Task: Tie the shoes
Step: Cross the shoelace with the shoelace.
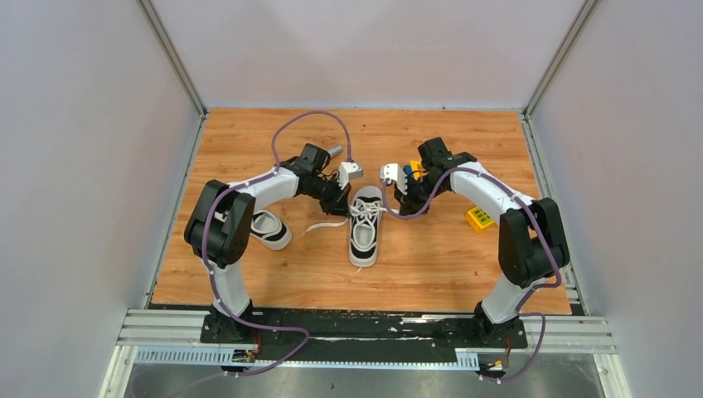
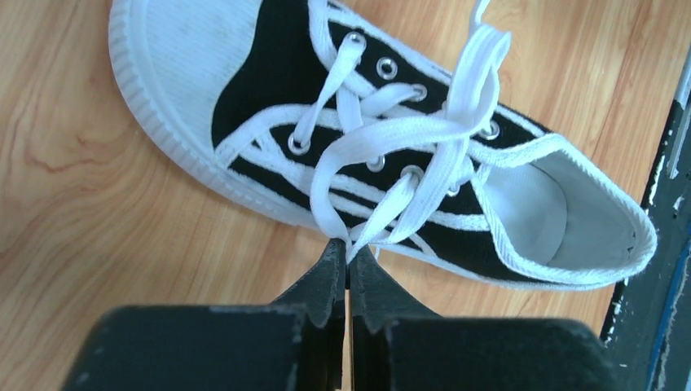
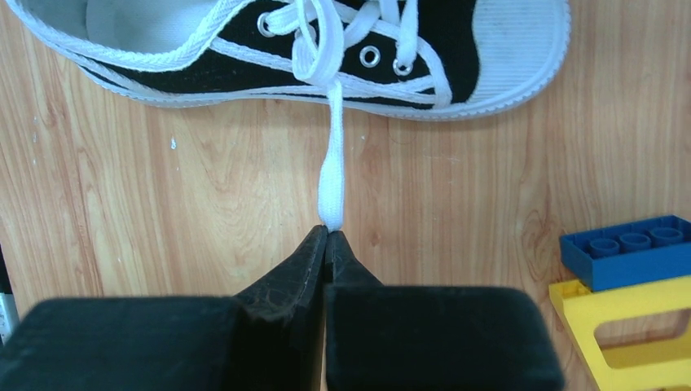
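Pinching, left side: the left gripper (image 2: 349, 259) is pressing its jaws together on a white lace loop (image 2: 417, 194), right at the flank of the laced shoe (image 2: 269, 81); the two fingertips are meeting with only lace between them.

Pinching, right side: the right gripper (image 3: 327, 236) is clamping its closed jaws on a single lace strand (image 3: 332, 171), which is running straight from the eyelet rows to the tips, over bare wood just beside the sole.

Laced shoe: it is sitting upright on its sole near the middle of the wooden table (image 1: 249, 149), toe cap pointing far and opening pointing near, with one gripper standing on each side of it.

Laces: they are crossing back and forth over the tongue in a loose tangle; one loose lace end (image 1: 323, 225) is trailing onto the boards to the left of the shoe.

Second shoe (image 1: 270, 230): it is lying further left, apart from the laced shoe, and the left arm's elbow is partly hiding it.

Blocks: a blue block (image 3: 627, 248) and a yellow block (image 3: 627, 326) are resting to the right of the shoe, touching or overlapping in the right wrist view; whether one is sitting on the other I cannot tell.
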You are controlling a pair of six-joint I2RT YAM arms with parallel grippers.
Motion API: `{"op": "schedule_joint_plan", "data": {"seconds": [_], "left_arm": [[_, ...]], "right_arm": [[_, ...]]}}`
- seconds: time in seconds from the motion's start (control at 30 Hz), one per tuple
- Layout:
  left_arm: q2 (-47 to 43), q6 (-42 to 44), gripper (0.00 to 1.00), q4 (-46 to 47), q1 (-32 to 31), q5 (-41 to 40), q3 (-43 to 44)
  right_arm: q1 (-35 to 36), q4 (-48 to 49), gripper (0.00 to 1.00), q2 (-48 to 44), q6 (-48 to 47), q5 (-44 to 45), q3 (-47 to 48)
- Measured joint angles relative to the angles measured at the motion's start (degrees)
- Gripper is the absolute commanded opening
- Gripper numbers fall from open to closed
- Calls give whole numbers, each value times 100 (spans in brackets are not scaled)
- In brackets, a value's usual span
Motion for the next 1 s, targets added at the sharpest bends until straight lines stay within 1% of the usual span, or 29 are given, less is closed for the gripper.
{"op": "schedule_joint_plan", "data": {"seconds": [0.27, 0.5, 0.6, 0.67, 0.7, 0.73, 0.8, 0.93, 1.0], "left_arm": [[-415, 227, 0, -951, 385, -654, 133], [-551, 164, 0, -1241, 605, -1191, 243], [-551, 160, 0, -1379, 625, -1263, 247], [-551, 160, 5, -1423, 627, -1143, 247], [-551, 155, 13, -1423, 627, -1049, 247], [-551, 140, 17, -1414, 627, -933, 247], [-551, 33, 32, -1360, 623, -715, 247], [-525, -181, 45, -1191, 623, -444, 247], [-483, -254, 48, -1143, 623, -391, 247]], "right_arm": [[-435, -57, 0, -599, 35, 52, -55], [-673, -162, 0, -911, 42, 177, -350], [-857, -243, 0, -1003, 72, 208, -496], [-1034, -282, 0, -1093, 83, 219, -586], [-1099, -299, 0, -1141, 90, 214, -625], [-1154, -319, 1, -1182, 98, 208, -647], [-1198, -319, 11, -1241, 149, 118, -649], [-975, -249, 23, -1266, 70, -249, -623], [-833, -234, 29, -1174, -192, -514, -503]]}}
